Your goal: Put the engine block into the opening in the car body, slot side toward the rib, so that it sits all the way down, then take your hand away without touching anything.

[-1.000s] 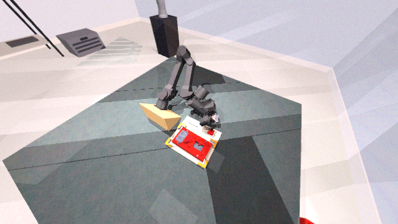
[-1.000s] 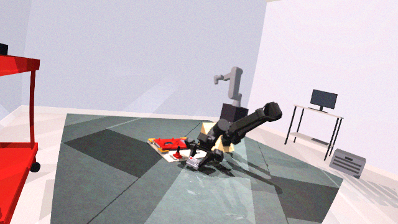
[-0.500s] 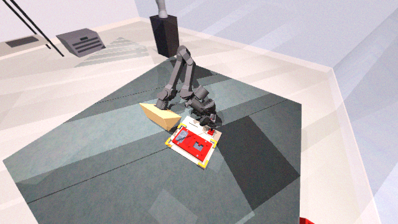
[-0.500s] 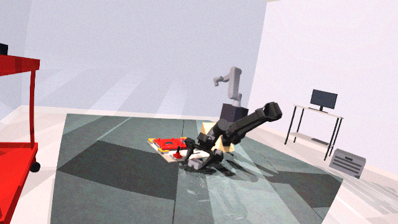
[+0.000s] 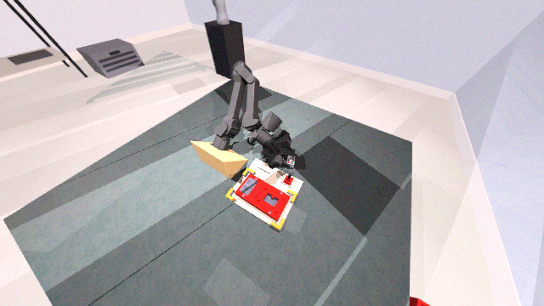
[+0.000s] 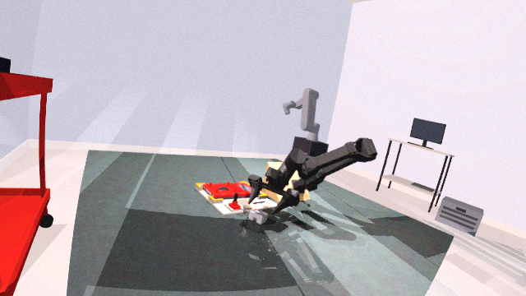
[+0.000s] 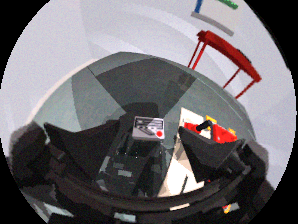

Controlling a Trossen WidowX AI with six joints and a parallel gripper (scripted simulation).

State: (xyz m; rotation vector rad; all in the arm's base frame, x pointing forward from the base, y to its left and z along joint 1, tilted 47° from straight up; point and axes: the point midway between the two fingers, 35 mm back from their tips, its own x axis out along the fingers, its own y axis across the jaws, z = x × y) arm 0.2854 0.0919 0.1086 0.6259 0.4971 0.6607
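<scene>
The engine block point(image 5: 291, 161) point(image 6: 258, 216) point(image 7: 149, 128), a small grey-white piece with a red mark, lies on the dark floor just off the far edge of the white board point(image 5: 294, 189) point(image 6: 223, 206). My gripper point(image 5: 284, 159) point(image 6: 263, 206) point(image 7: 149, 125) is open, low over the block, with its fingers spread to either side and not closed on it. The red car body point(image 5: 255, 200) point(image 6: 226, 189) point(image 7: 222, 133) lies flat on the board, its opening point(image 5: 269, 199) facing up and empty. A small red upright part point(image 5: 288, 179) point(image 6: 235, 204) stands on the board between the car body and the block.
A tan wedge point(image 5: 221, 158) point(image 6: 272, 168) sits by the arm's base, next to the board. A red cart point(image 6: 20, 197) point(image 7: 226, 52) stands at the left in the exterior view. A desk with a monitor point(image 6: 427, 131) and a grey box point(image 6: 458, 214) point(image 5: 110, 57) stand by the wall.
</scene>
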